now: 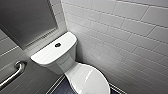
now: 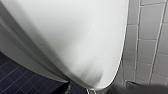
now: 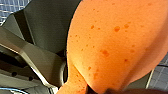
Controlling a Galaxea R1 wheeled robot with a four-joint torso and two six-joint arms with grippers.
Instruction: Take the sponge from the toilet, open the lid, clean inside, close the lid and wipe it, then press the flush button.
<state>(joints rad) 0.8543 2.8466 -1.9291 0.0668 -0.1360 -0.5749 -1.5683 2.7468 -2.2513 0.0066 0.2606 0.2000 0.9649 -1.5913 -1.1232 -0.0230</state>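
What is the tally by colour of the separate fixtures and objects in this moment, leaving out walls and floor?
White: 1, the toilet
Orange: 1, the sponge
Black: 1, the flush button
Silver: 1, the grab bar
Grey: 1, the framed panel
Total: 5

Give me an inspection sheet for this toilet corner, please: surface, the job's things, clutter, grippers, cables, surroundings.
Surface: dark blue tiled floor with pale grout lines.
Job's things: toilet white, set in the corner; lid shut and glossy; sponge orange, off the toilet, close before the right wrist camera; flush button dark, on the cistern.
Clutter: nothing seen.
Grippers: right gripper apparently shut on the sponge, which is pinched narrow there; left gripper beside the lid's edge, wide open.
Cables: thin blue cable on the robot's own arm.
Surroundings: white tiled wall, metal grab bar, dark framed panel.
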